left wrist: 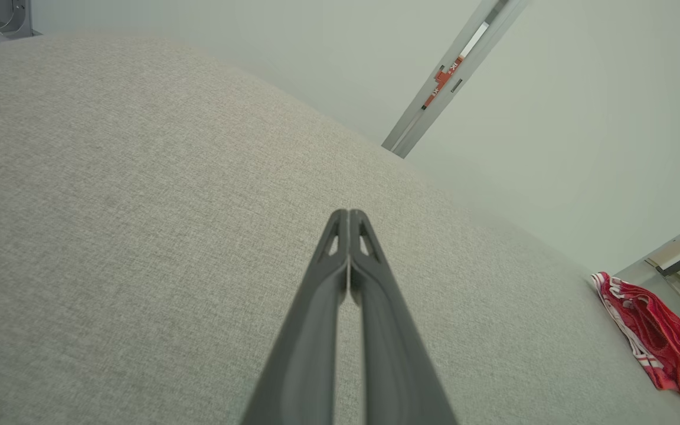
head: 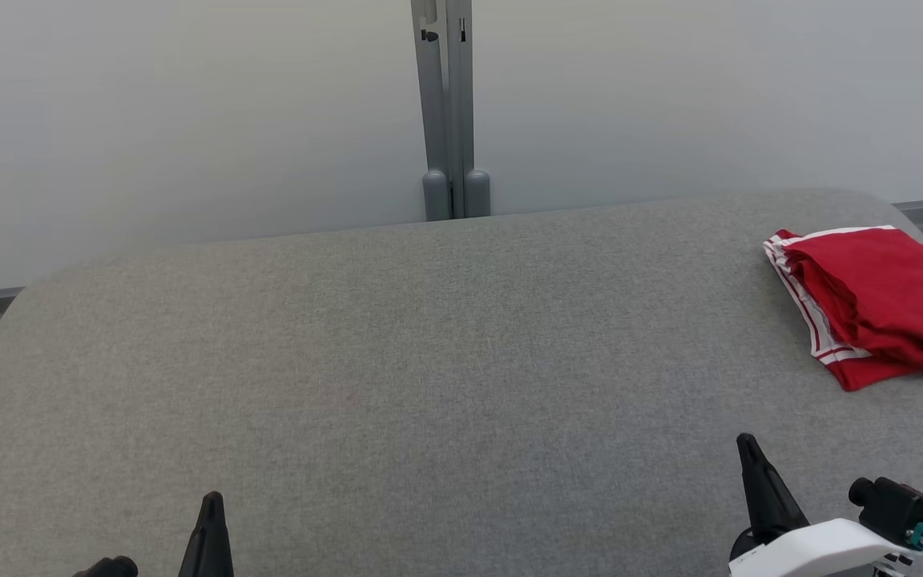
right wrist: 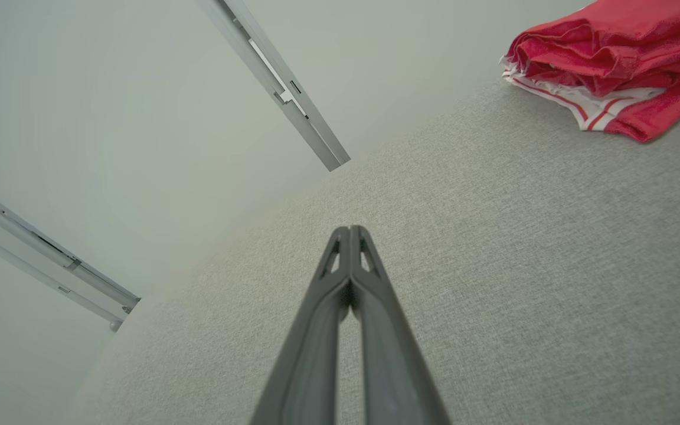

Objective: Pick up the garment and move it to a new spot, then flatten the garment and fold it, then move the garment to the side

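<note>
Garment [head: 882, 296] lies folded at far right of table [head: 429, 361], placed aside as the last step asks. Left gripper [head: 211, 503] and right gripper [head: 747, 442] hang at near edge, fingers pressed together, holding nothing. Judgement: task looks finished.

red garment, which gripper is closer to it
Right. The right gripper is short of the red garment, slightly to its left; the left gripper is far off to its left.
</note>
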Available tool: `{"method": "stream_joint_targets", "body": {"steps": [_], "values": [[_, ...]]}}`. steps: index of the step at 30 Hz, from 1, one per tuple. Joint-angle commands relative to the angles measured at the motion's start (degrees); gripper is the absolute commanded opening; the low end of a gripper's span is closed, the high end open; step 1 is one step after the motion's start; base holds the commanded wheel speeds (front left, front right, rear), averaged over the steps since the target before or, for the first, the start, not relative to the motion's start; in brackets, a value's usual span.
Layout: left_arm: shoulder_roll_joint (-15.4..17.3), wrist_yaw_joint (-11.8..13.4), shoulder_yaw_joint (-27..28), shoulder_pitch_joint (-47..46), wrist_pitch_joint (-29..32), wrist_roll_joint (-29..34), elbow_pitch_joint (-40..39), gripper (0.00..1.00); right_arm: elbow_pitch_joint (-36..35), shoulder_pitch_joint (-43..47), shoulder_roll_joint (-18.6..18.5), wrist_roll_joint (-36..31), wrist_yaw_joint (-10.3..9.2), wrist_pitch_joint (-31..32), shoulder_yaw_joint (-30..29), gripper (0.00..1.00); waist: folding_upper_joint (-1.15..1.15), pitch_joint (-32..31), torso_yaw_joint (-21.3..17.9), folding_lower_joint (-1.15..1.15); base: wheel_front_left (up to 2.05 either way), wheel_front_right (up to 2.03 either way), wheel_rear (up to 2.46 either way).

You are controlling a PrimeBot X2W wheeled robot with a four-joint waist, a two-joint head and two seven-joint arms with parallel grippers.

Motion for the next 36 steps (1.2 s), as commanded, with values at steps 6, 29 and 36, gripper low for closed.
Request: {"method": "stream_joint_targets", "body": {"steps": [6, 29, 36], "values": [[0.69, -0.88, 1.06, -3.25, 1.33, -6.58, -0.15, 0.0, -0.26, -2.72, -0.35, 6.75, 0.0, 1.44, -0.94, 0.0, 0.0, 0.45, 0.09, 0.0, 0.0, 0.0, 0.0], [0.9, -2.72, 3.4, -7.73, 5.45, -23.23, 1.4, 0.0, 0.81, -6.14, -0.47, 23.79, 0.0, 5.54, -3.23, 0.0, 0.0, 1.99, 0.4, 0.0, 0.0, 0.0, 0.0], [0.92, -3.2, 4.09, -8.9, 6.56, -27.44, 1.85, 0.0, 1.1, -6.97, -0.45, 28.14, 0.0, 6.64, -3.9, 0.0, 0.0, 2.45, 0.5, 0.0, 0.0, 0.0, 0.0]]}}
